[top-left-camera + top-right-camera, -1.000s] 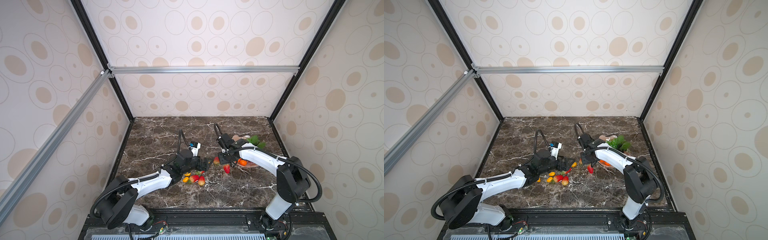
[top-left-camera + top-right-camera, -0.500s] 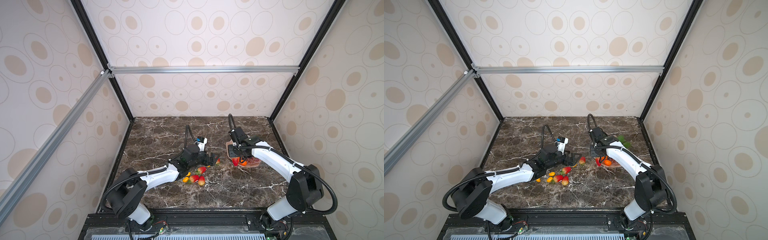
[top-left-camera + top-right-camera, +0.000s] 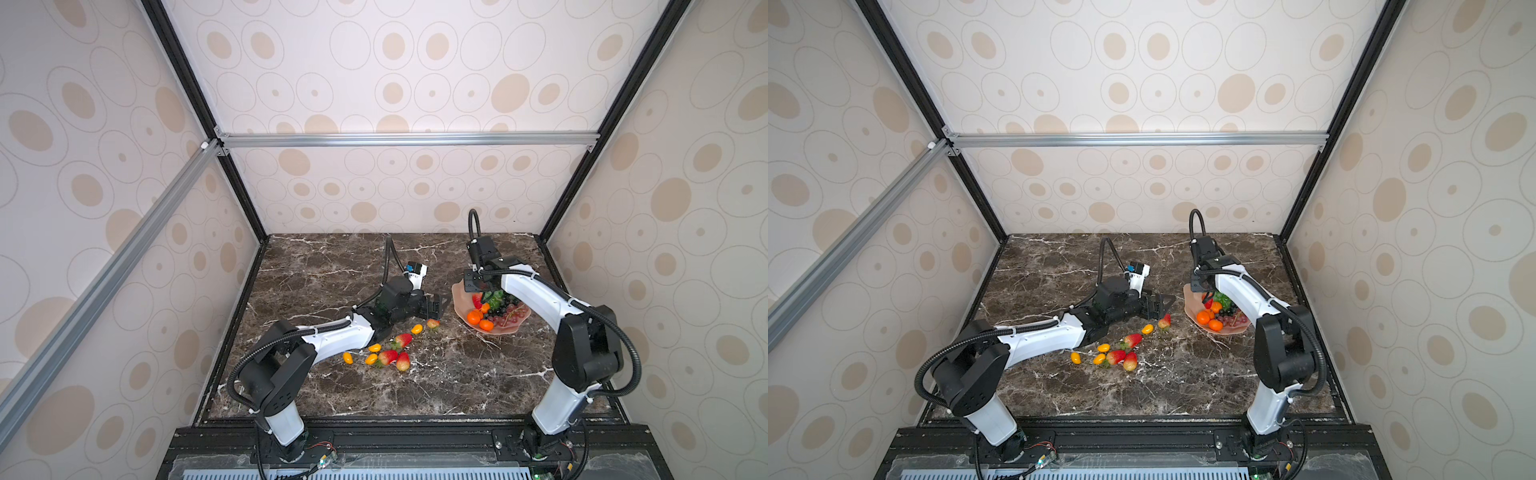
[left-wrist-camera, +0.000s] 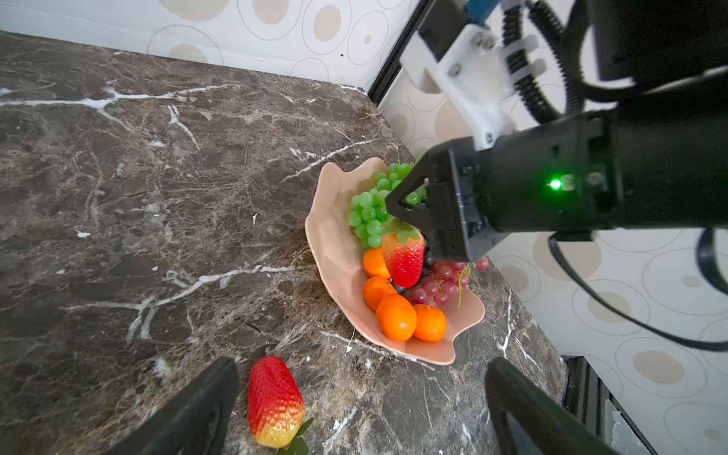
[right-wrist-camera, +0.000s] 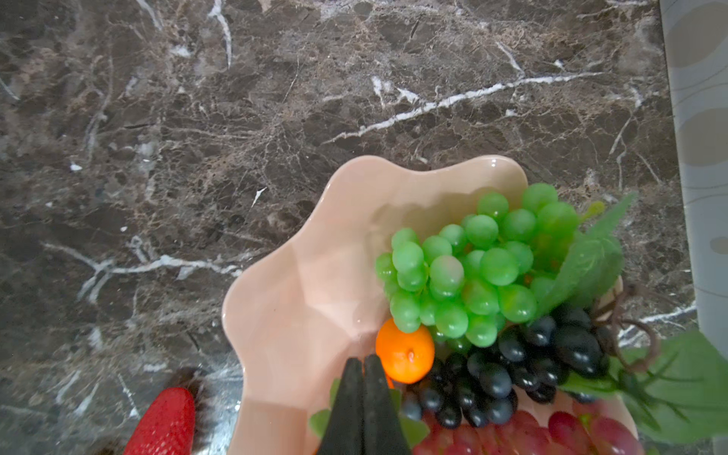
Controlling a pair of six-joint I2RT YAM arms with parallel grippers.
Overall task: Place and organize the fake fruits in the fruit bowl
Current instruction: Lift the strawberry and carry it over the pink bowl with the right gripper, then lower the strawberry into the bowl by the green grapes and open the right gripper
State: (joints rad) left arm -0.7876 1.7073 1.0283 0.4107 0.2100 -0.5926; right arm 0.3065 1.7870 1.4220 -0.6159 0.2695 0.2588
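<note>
Nearest you, lower centre in a top view, three loose strawberries [image 3: 388, 356] and four small oval fruits [image 3: 371, 359] lie on the marble table [image 3: 457, 386], well apart from the bowl. None of those has been dealt with.

A little farther on, a lone strawberry [image 4: 275, 402] lies just beside the fruit bowl [image 4: 335, 244], outside its rim. Your left gripper [image 4: 360, 370] hangs above that berry with its jaws wide apart. The berry is close to one finger and nothing is held.

Beyond it, right of centre in both top views, the bowl already holds green grapes [image 5: 465, 272], dark grapes [image 5: 532, 366], red grapes [image 4: 441, 281] and oranges [image 4: 396, 317]. Your right gripper [image 5: 364, 364] is over the bowl with its jaws pressed together. It appears to pinch the leafy cap of a red strawberry [image 4: 403, 256] lowered among the oranges, not yet released.

I'd judge you past halfway, with eight small fruits left on the table.
</note>
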